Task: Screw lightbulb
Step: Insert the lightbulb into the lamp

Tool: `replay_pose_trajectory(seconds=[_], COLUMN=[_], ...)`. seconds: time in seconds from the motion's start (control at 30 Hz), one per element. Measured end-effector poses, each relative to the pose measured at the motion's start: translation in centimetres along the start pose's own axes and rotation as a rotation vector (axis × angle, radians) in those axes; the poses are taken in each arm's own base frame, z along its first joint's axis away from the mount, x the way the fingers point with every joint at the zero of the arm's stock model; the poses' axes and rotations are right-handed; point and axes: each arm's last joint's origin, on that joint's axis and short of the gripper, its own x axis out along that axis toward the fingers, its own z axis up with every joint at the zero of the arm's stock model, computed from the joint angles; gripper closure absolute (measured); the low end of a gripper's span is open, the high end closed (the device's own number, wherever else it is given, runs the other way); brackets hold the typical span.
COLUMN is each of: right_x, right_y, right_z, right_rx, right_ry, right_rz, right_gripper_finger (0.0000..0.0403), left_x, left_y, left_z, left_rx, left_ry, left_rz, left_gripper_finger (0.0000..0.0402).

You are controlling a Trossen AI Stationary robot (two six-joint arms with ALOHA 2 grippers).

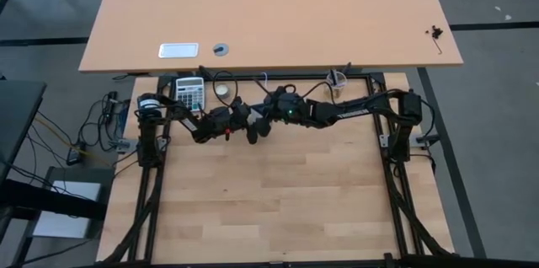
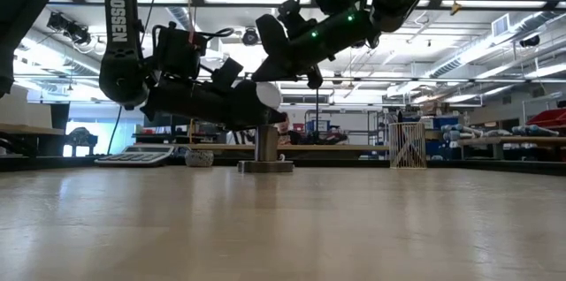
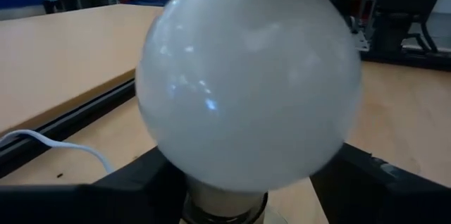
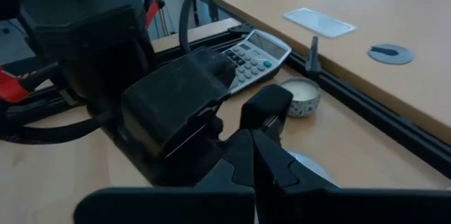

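The white lightbulb [image 2: 265,95] stands upright with its screw end in the grey metal socket [image 2: 265,144] near the table's far edge. It fills the left wrist view [image 3: 246,76]. My left gripper [image 3: 246,189] comes in level from the table's left and is open, one finger [image 3: 134,182] on each side of the bulb's lower globe. My right gripper [image 4: 254,160] is shut. It slants down from the right, just above the bulb [image 2: 270,71] and over my left gripper's body [image 4: 176,111]. My left gripper has a finger on each side of the bulb's lower globe, but the globe hides the pads; I cannot tell whether they touch it. My right gripper's shut fingertips are close over the bulb's top; I cannot tell whether they touch it.
A calculator [image 1: 190,93] and a small round pale tin [image 4: 299,97] lie at the far left, behind the socket. The socket's thin white cord [image 3: 56,146] runs off over the table. A larger desk [image 1: 269,15] stands beyond the far edge. The near part of the table is bare wood.
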Motion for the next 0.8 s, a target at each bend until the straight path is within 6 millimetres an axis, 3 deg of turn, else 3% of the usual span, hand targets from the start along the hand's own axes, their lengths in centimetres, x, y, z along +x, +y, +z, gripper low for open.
replay_pose_trajectory(seconds=[0.33,0.8], right_x=[0.2,0.2], right_y=[-0.9,-1.0], right_z=[0.2,0.1], right_rx=[0.006,0.006], right_ry=[-0.008,-0.004], right_rz=[-0.026,-0.029], right_gripper_finger=[0.0403,0.0403], left_x=[-0.1,-2.8], left_y=[0.0,0.0], left_z=[0.2,1.2], left_rx=[0.001,0.031], left_ry=[0.003,0.059], left_rz=[0.003,-0.002], left_gripper_finger=[0.0138,0.0138])
